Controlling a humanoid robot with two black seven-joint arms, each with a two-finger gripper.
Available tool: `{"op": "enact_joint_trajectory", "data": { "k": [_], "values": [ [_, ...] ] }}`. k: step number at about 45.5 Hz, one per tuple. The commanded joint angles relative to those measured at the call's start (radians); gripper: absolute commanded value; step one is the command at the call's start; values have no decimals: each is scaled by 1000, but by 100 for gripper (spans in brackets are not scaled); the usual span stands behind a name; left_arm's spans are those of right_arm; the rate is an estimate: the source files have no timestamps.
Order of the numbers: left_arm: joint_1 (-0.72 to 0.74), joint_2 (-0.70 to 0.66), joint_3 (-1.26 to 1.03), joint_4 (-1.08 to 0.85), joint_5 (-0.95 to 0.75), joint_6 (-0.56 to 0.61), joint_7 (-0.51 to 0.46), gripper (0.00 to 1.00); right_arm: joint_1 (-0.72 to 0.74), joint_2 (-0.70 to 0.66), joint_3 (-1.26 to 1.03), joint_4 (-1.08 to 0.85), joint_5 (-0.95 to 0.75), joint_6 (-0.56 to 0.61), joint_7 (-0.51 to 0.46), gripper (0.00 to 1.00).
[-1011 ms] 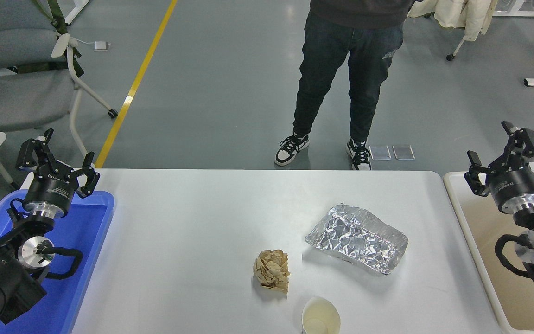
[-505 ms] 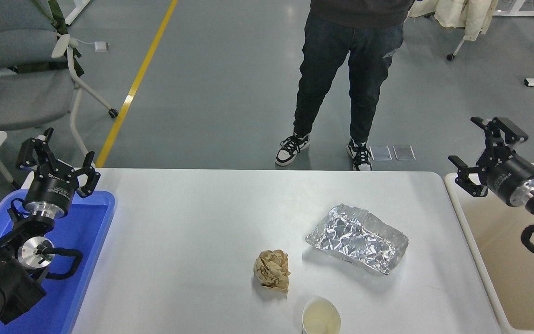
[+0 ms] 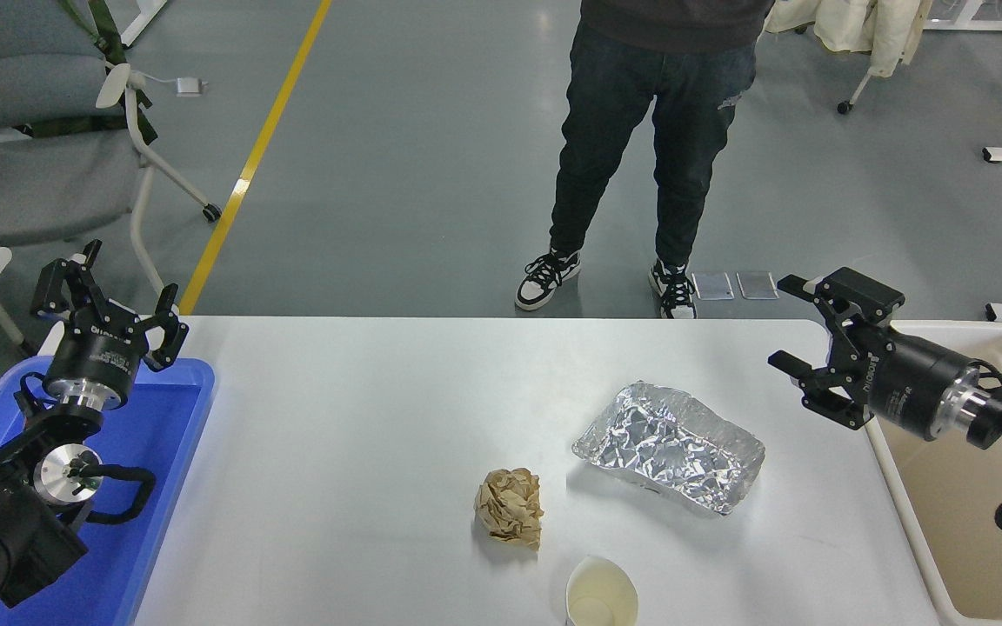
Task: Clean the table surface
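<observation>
The white table surface point(image 3: 362, 452) carries a crumpled foil tray point(image 3: 669, 446) right of centre, a crumpled brown paper ball point(image 3: 510, 507) in front of it, and a paper cup point(image 3: 602, 594) standing at the near edge. My right gripper point(image 3: 788, 323) is open and empty. It points left over the table's right edge, above and to the right of the foil tray. My left gripper point(image 3: 105, 291) is open and parked over the blue tray at the far left.
A blue plastic tray point(image 3: 153, 487) sits at the table's left end and a beige plastic bin point(image 3: 945, 522) at its right end. A person point(image 3: 649, 130) stands beyond the far edge. A grey chair point(image 3: 40, 156) stands at the back left.
My right gripper has swung left, from above the beige bin to over the table's right edge near the foil tray. The left arm and the table's objects have not moved.
</observation>
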Motion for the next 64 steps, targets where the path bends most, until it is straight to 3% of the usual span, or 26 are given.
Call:
{"op": "enact_joint_trajectory", "data": {
  "k": [1,7,20,31,40,48,59,64],
  "values": [
    [0,0,0,0,0,0,0,100,50,-30,-209,110,-173,98,-3,99],
    [0,0,0,-1,0,0,0,100,130,-29,-377,111,-368,121,-2,99],
    [0,0,0,-1,0,0,0,100,400,-1,-639,117,-491,129,3,99],
    [0,0,0,0,0,0,0,100,504,75,-740,99,-438,129,-77,99],
    [0,0,0,0,0,-2,0,100,527,137,-734,48,-172,153,-181,99],
    [0,0,0,0,0,-1,0,100,504,204,-724,-10,-183,144,-212,99],
    [0,0,0,0,0,-2,0,100,439,220,-699,-7,-350,118,-210,99],
    [0,0,0,-1,0,-2,0,100,434,223,-702,-7,-347,46,-220,99]
  ]
}}
